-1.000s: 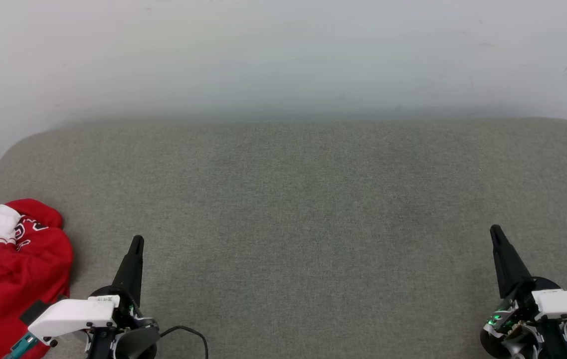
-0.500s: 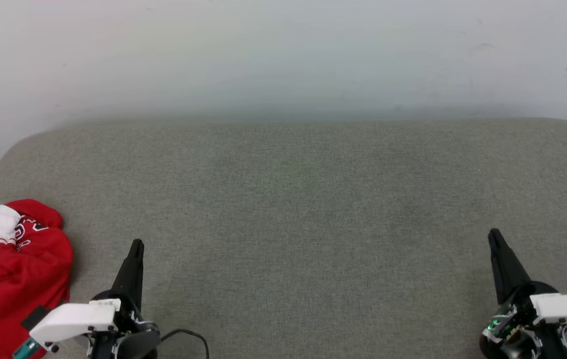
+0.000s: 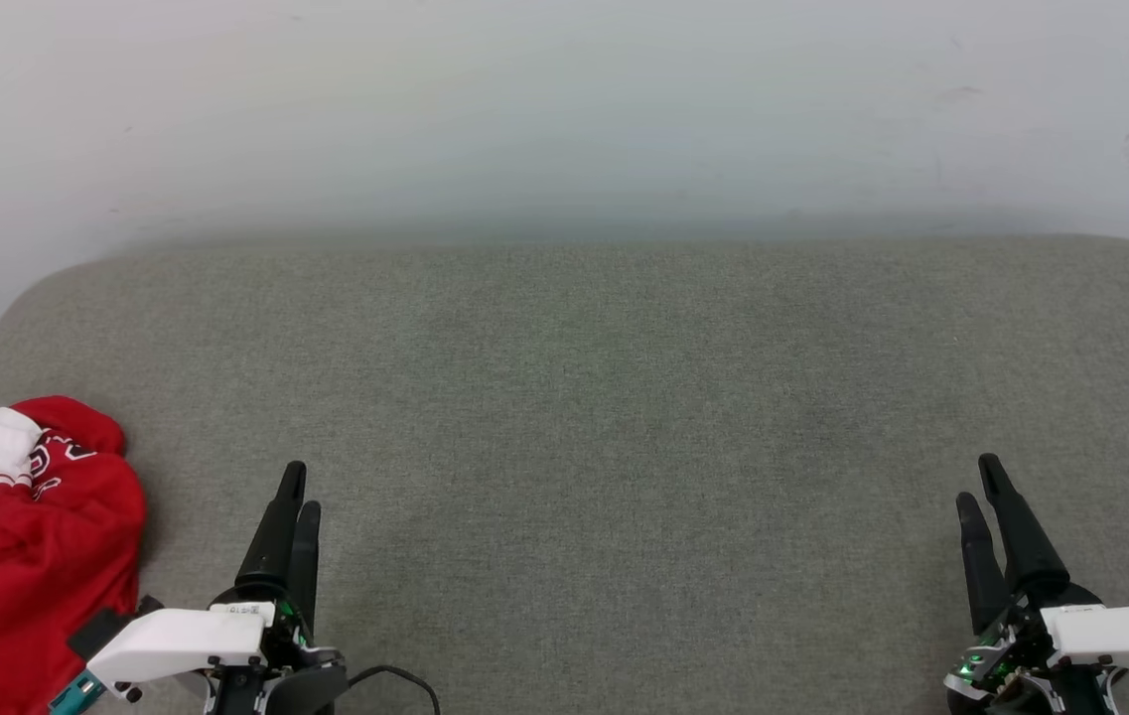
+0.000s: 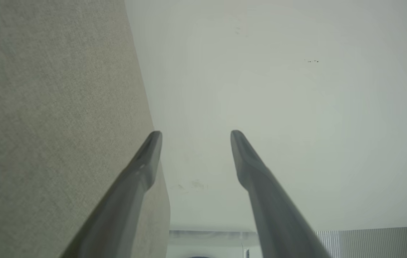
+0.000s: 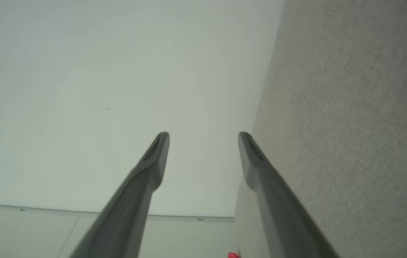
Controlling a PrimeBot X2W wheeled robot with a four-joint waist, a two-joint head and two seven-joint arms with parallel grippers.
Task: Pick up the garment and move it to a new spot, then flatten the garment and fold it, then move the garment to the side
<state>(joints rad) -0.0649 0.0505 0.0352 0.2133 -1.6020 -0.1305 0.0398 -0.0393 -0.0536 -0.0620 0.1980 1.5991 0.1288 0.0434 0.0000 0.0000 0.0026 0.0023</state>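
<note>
1. Both grippers are showing 2 fingers each now instead of 1, so the left gripper [image 3: 303, 489] and right gripper [image 3: 977, 479] are rolling or opening.
2. Fingers on both are sitting moderately parted, gripping nothing.
3. The garment [image 3: 18, 536] is lying bunched at the counter's [image 3: 624, 397] left edge, near the left gripper's left side and well apart from the right, so I'm guessing the left arm is reaching sideways next.

The garment [image 3: 28, 556] is seen crumpled in a heap at the near left edge of the grey worktop [image 3: 624, 417]. Red fabric is bunched in folds; a white sleeve with a red stripe is laid on top, beside part of a white-outlined print.
</note>
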